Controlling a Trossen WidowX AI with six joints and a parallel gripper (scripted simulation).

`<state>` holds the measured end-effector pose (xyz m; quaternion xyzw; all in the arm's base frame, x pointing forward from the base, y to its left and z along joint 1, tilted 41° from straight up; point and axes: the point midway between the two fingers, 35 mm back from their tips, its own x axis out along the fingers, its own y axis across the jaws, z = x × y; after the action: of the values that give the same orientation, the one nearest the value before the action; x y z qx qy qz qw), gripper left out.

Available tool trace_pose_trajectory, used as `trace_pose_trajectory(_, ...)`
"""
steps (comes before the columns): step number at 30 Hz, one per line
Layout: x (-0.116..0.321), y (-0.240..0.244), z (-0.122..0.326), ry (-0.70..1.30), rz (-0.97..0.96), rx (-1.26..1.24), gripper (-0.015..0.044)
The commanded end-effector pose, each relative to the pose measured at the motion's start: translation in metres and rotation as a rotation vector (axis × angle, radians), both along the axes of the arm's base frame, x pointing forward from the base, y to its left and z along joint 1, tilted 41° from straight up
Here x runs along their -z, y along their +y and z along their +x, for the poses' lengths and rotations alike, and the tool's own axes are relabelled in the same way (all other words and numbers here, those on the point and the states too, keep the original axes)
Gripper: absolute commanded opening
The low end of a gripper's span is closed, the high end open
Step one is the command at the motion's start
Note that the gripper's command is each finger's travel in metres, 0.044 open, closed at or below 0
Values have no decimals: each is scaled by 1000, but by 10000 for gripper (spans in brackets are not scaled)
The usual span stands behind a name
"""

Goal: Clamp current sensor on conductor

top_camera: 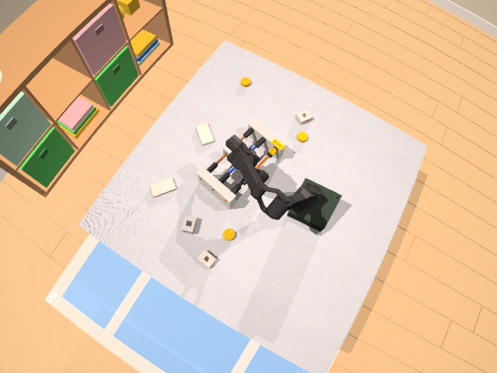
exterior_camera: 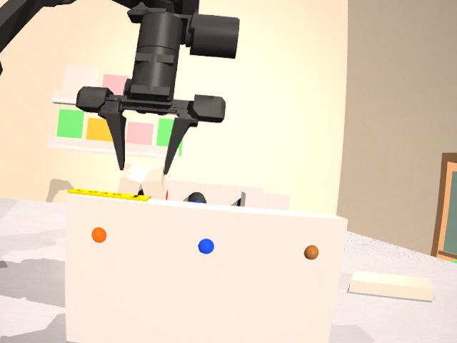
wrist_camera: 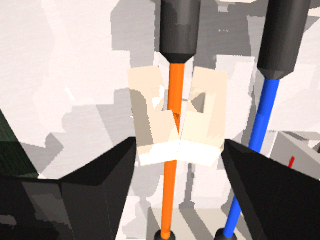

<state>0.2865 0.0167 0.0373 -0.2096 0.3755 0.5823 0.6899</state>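
The gripper (exterior_camera: 143,171) (wrist_camera: 180,143) is shut on the cream split-core sensor (exterior_camera: 127,181) (wrist_camera: 204,135), its fingertips at the sensor's upper outer sides. The sensor's two halves are spread open and point down. In the wrist view the orange conductor (wrist_camera: 170,192) (top_camera: 262,162) runs between and below the halves; how deep it sits between them is hidden. A red mark (exterior_camera: 166,194) shows edge-on on the sensor's side; its direction cannot be told. The yellow LOAD marker (top_camera: 278,144) (exterior_camera: 111,194) lies on top of one end board (exterior_camera: 206,291), at the orange conductor's end.
A blue conductor (wrist_camera: 258,127) runs beside the orange one. A pale box (wrist_camera: 299,155) with a red mark stands beyond it. The other end board (top_camera: 217,188) closes the frame. Small pale blocks (top_camera: 189,224) (top_camera: 206,259) (top_camera: 304,116), flat cream blocks (top_camera: 163,187) (top_camera: 205,134) and yellow discs (top_camera: 229,234) (top_camera: 302,137) lie around.
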Motion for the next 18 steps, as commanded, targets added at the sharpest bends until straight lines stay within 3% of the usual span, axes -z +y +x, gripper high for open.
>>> trace_pose_trajectory(1,5,5,0,4,6,6,0)
trace_pose_trajectory(18,4,5,-1,2,4,1,0)
